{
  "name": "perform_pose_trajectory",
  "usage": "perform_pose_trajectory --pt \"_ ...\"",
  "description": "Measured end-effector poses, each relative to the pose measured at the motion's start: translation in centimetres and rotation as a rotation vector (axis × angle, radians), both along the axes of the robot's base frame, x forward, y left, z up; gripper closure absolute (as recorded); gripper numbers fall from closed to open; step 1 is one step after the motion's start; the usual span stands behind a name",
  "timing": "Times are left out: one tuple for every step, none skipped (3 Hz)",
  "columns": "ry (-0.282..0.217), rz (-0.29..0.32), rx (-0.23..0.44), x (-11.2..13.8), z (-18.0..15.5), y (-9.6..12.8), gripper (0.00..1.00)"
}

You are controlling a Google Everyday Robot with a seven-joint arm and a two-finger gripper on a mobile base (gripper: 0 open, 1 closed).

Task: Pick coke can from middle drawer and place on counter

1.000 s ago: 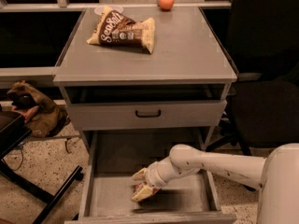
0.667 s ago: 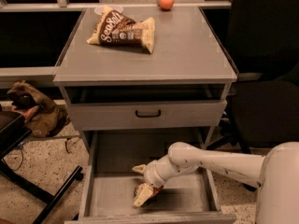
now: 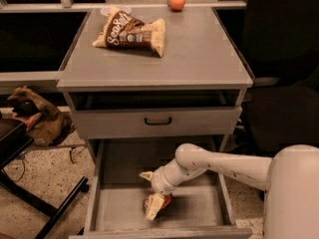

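Observation:
The middle drawer stands pulled out at the bottom of the grey cabinet, its flat grey floor showing. The coke can, red-orange, lies on the drawer floor near the front, partly hidden by my gripper. My gripper reaches down into the drawer from the right on the white arm. It is open, one finger above the can and the other clear of it. The counter is the grey top of the cabinet above.
A brown snack bag lies on the counter at the back left, and a round orange fruit at its far edge. The closed drawer front with a black handle overhangs the open drawer. A black chair stands at the right, and a black stand leg at the left.
My gripper's fingers have spread wider apart over the can. The arm has stayed in nearly the same place inside the drawer.

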State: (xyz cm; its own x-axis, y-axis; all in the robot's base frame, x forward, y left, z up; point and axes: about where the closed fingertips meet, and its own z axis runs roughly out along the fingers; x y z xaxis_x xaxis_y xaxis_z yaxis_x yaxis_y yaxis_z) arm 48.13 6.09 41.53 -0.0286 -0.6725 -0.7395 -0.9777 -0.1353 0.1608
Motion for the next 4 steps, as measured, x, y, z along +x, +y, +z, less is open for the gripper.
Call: perform_pose_trajectory --pt "0.002 0.043 -0.014 -0.17 -0.52 -0.05 0.00" --pt "0.010 0.063 -0.021 -0.42 -1.36 -0.18 0.00" --pt "0.011 0.064 -0.021 -0.42 -1.36 -0.17 0.19" --pt "0.011 0.064 -0.021 -0.42 -1.36 -0.17 0.41"
